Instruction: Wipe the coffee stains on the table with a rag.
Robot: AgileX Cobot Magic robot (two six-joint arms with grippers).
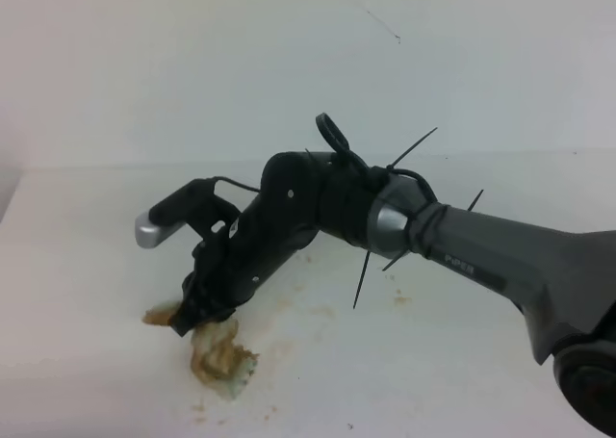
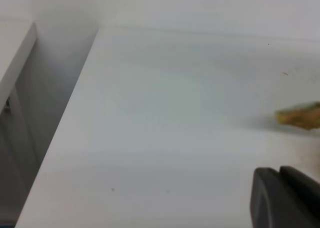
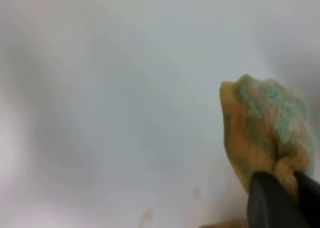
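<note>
One arm reaches across from the right in the high view, and its right gripper is clamped on the rag, a lumpy tan-brown wad with greenish patches that trails below the fingertips and lies on the table. The right wrist view shows the dark fingers pinching the cloth's lower end. Pale tan coffee stains smear the white top just right of the pincer and below it, with a small brown patch touching its left side. Left of the pincer the surface runs bare to the table's left edge; behind it the far edge meets a white wall. In the left wrist view the table's left edge drops off to a grey gap, and only a dark corner of the left gripper shows, so its state cannot be told.
</note>
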